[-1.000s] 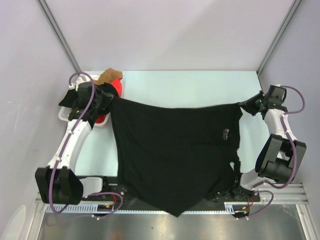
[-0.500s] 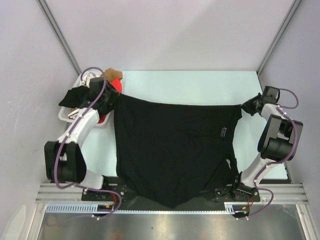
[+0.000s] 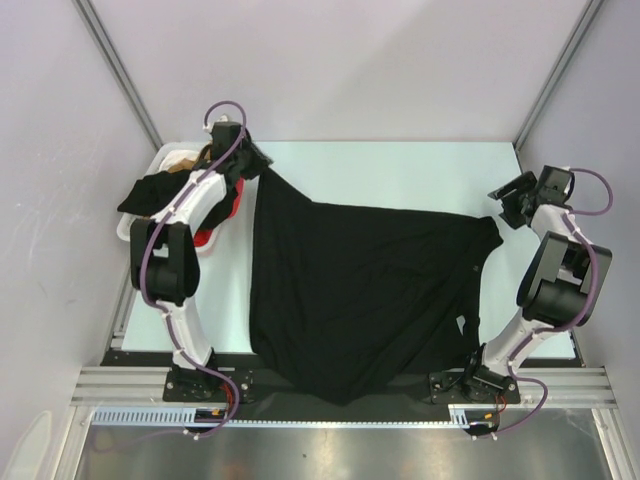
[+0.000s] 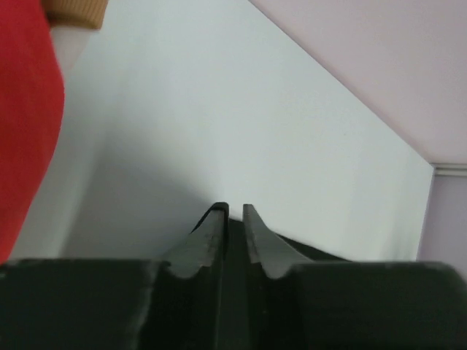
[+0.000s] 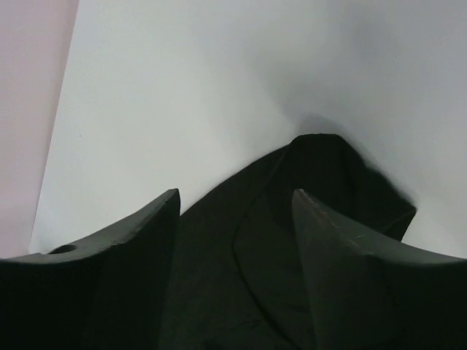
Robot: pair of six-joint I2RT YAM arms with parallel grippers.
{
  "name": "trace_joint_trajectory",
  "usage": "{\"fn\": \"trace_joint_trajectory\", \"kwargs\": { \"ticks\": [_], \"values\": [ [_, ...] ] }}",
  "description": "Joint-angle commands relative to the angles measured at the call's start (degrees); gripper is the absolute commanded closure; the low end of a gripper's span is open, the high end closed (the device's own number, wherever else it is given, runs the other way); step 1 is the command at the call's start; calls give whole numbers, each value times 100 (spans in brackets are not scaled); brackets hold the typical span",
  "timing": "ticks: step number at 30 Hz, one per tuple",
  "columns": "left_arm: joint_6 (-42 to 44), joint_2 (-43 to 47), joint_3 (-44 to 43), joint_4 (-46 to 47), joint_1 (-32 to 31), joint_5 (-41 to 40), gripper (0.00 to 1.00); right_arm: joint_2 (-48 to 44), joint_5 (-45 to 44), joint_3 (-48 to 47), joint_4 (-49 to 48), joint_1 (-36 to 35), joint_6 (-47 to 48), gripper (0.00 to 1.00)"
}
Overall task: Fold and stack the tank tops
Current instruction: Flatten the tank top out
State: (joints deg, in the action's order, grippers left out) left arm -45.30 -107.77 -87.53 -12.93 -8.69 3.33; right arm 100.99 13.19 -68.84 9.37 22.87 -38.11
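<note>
Large black cloth tank top (image 3: pixel 360 290) lies spread; left gripper (image 4: pixel 235 213) pinches its far corner, right gripper (image 5: pixel 237 198) hangs wide apart just beside it.

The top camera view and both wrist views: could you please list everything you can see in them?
black tank top: one, black, spread across the table, near edge hanging over the front
red tank top: one, red, in the basket at far left
tan cloth: one, tan, in the basket
dark cloth: one, black, draped over the basket's left side
basket: one, white, far-left table corner
table: one, pale green
left claw: one, black, nearly closed on the black tank top's far-left corner
right claw: one, black, open above its far-right corner
</note>
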Motion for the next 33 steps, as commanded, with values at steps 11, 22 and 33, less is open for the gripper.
{"fn": "trace_joint_trajectory", "kwargs": {
  "ticks": [11, 22, 33],
  "values": [
    [1075, 764, -425, -1448, -194, -280, 3, -1643, -107, 511, 883, -1425, 963, 54],
    [1524, 1046, -494, -2135, -572, -693, 3, -1688, -1310, 1803, 918, -2726, 1279, 49],
    [1550, 2329, 1412, -1617, -1126, -1027, 3, -872, -2681, 1391, 1102, -3377, 1341, 50]
  ]
}}
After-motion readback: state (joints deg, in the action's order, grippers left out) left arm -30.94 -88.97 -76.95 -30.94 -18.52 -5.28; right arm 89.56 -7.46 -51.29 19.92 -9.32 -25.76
